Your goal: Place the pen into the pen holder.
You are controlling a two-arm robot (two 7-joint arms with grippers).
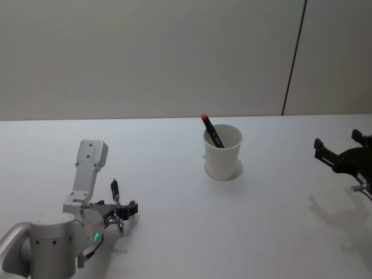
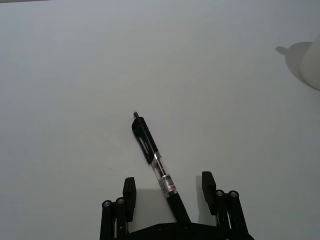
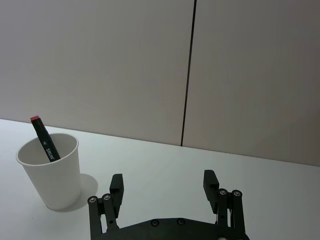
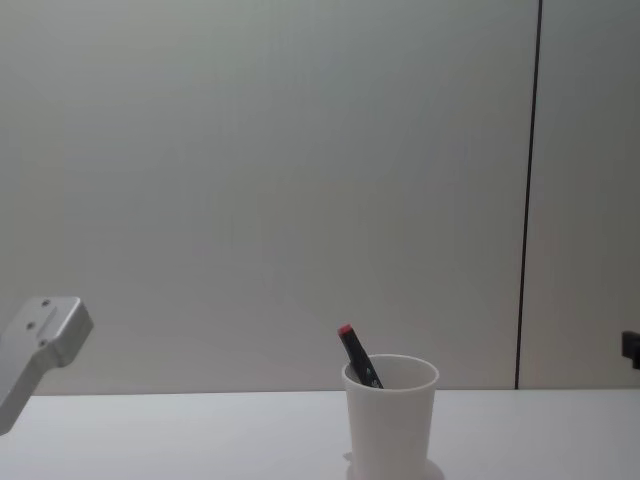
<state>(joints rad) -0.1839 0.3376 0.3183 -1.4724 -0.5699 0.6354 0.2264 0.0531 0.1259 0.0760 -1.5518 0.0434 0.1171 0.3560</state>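
The left gripper point(image 2: 169, 180) sat low on the table point(image 1: 174, 232), fingers spread either side of the ungrasped pen point(image 2: 150, 147). The pen holder point(image 1: 221, 164) stood well apart, holding a red-capped marker point(image 1: 213, 132); grasp, carry and insertion were left to do. The right gripper point(image 3: 163, 179) hung idle, unclenched.

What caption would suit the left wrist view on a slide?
Open left gripper straddles the black pen lying on the white table, pen holder nearby.

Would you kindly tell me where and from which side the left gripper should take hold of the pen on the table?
Probably best at the clear mid-barrel of the pen, coming down from above: it lies flat on the table, slim and straight, and the open fingers of the left gripper straddle it across its width.
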